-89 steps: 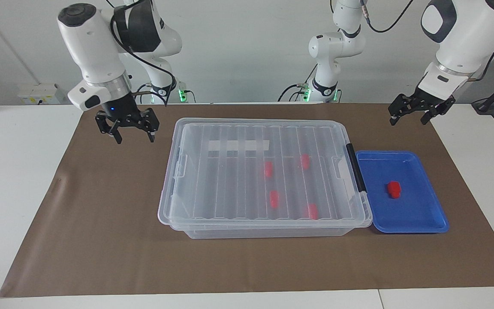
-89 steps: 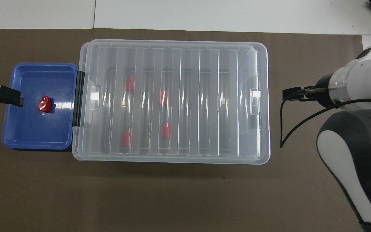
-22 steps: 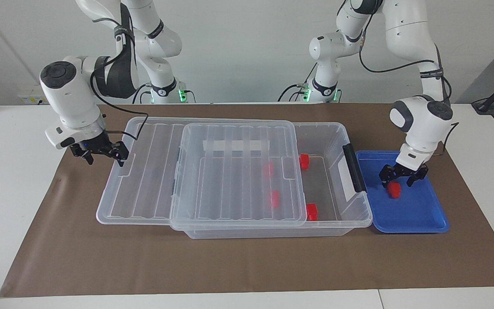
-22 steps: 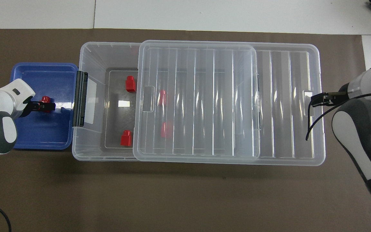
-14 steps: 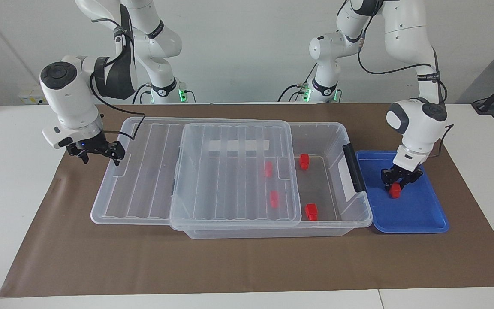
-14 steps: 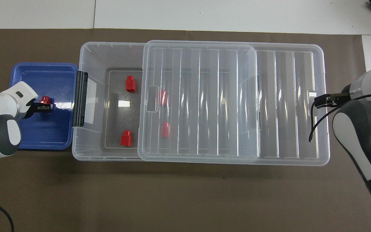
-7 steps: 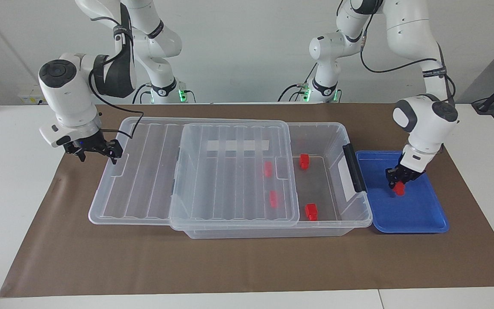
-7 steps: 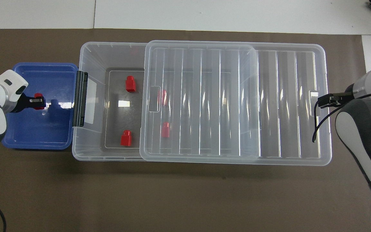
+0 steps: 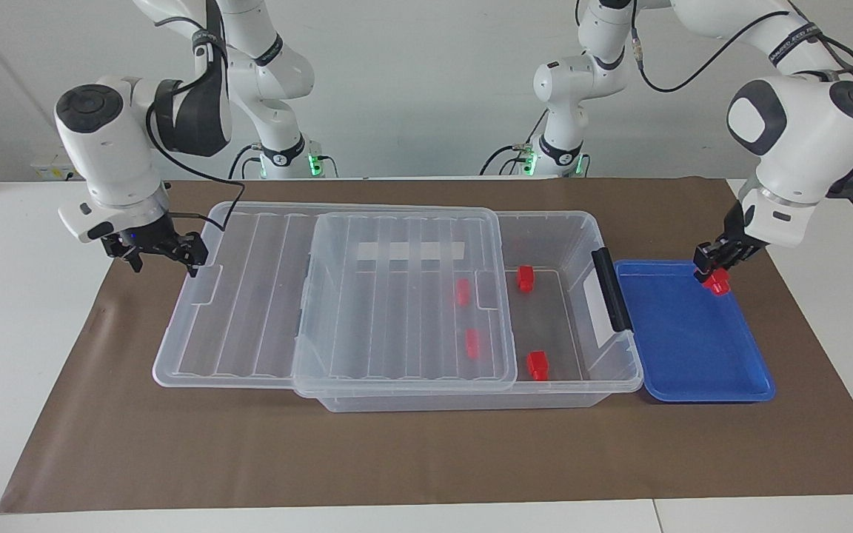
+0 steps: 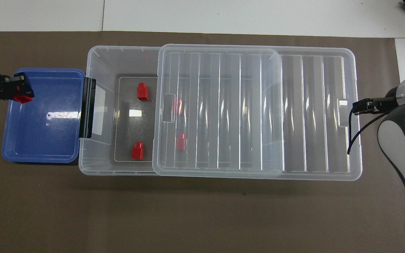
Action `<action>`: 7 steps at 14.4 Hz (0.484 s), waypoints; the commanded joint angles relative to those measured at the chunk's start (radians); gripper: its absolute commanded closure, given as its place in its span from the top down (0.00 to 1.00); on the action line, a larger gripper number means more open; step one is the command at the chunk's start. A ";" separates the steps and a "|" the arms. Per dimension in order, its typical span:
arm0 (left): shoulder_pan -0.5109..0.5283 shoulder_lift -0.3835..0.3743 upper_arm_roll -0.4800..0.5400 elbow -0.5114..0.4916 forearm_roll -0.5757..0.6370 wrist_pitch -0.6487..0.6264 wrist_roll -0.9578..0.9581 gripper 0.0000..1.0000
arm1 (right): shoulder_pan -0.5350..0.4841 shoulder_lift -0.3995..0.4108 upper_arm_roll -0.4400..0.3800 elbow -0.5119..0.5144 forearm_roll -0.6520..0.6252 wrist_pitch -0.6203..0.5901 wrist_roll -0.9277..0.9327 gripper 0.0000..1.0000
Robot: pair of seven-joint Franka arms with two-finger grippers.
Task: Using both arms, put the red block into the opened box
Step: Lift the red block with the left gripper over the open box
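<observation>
Two grippers w/ split jobs: left gripper [image 9: 723, 259] is pinched tight on the small bright red plastic block [image 9: 717, 283], lifted over the shallow blue tray [image 9: 693, 363] for carrying to the large clear plastic box [image 9: 574, 326]. Right gripper [image 9: 162, 255], at the ribbed see-through lid [image 9: 249, 296]'s end; it's open, not gripping. Lid's slid aside, leaving a gap.

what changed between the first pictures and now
The right gripper slid the box's lid toward the right arm's end, opening the box, and is at the lid's end. The left gripper came down, shut on the red block and lifted it off the blue tray. Box, tray and four blocks inside stayed put.
</observation>
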State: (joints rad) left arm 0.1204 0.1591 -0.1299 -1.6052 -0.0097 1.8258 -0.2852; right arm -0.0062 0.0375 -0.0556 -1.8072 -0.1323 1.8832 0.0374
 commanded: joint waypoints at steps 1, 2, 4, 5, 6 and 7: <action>-0.070 0.027 -0.034 0.053 -0.013 -0.011 -0.213 0.00 | -0.009 -0.054 0.010 0.086 0.071 -0.129 -0.016 1.00; -0.106 0.027 -0.036 0.044 -0.010 0.025 -0.265 0.00 | -0.008 -0.057 0.011 0.127 0.075 -0.183 -0.016 1.00; -0.154 0.023 -0.036 0.018 -0.010 0.081 -0.325 0.00 | -0.008 -0.065 0.010 0.222 0.076 -0.304 -0.016 1.00; -0.178 0.010 -0.036 -0.027 -0.010 0.122 -0.347 0.00 | -0.008 -0.065 0.010 0.265 0.076 -0.358 -0.014 1.00; -0.200 -0.006 -0.036 -0.086 -0.010 0.176 -0.368 0.00 | -0.006 -0.067 0.007 0.272 0.071 -0.381 -0.013 1.00; -0.217 -0.025 -0.034 -0.160 -0.007 0.237 -0.382 0.00 | -0.014 -0.080 0.010 0.250 0.071 -0.378 -0.013 1.00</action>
State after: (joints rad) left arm -0.0641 0.1725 -0.1792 -1.6369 -0.0136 1.9548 -0.6322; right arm -0.0056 -0.0512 -0.0510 -1.5709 -0.0764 1.5315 0.0374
